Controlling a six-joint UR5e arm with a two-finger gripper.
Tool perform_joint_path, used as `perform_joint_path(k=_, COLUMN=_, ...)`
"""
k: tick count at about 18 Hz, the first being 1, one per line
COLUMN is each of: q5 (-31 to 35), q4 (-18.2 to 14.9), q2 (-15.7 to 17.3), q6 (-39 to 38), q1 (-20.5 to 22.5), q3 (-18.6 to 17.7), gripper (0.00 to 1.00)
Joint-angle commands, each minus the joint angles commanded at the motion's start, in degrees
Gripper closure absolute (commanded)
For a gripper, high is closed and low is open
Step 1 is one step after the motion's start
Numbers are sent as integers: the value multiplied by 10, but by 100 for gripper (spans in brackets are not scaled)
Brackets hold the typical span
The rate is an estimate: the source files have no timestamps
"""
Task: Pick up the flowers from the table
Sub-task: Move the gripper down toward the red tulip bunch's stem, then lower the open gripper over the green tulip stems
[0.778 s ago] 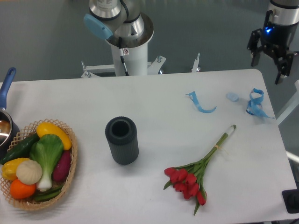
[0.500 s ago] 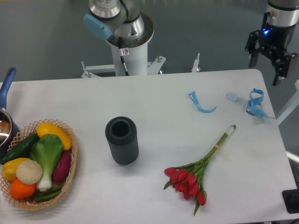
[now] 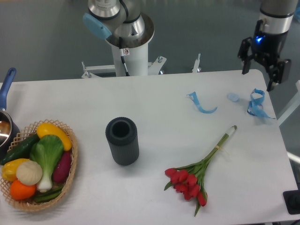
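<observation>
The flowers [image 3: 197, 173], a bunch of red tulips with tied green stems, lie flat on the white table [image 3: 154, 103] at the front right, blooms toward the front edge and stems pointing up to the right. My gripper [image 3: 257, 78] hangs open and empty above the table's far right corner, well away from the flowers.
A dark ribbed cylinder vase [image 3: 122, 140] stands upright mid-table. Blue ribbon scraps [image 3: 202, 104] [image 3: 256, 104] lie at the back right. A wicker basket of vegetables [image 3: 37, 165] sits at the left edge, with a blue-handled pot [image 3: 5, 119] behind it. The robot base [image 3: 126, 42] stands at the back.
My gripper has barely moved above the far right corner. The flowers and everything else have stayed still.
</observation>
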Motion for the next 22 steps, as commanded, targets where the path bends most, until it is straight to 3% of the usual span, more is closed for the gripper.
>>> perform_joint_path(k=6, q5=-2, q4=7, q2=-49, q6=-105, q1=-61, q3=-1, gripper=0)
perform_joint_path(k=10, q5=-13, q4=83, q2=-76, q6=-172, q1=-84, q3=-15, gripper=0)
perform_joint_path(k=12, q5=-43, q4=97, q2=-87, q6=-179, q1=-84, q3=-21, gripper=0)
perform_joint_path(k=13, q5=-43, q4=102, q2=-98, q6=-181, q1=-87, q3=-26, gripper=0)
perform_joint_path(k=16, q5=-44, q4=162, q2=-139, q6=-189, q1=-105, q3=-31, gripper=0)
perform_joint_path(k=22, q5=-42, q4=168, q2=-181, q6=-218, q1=-106, q3=-25, gripper=0)
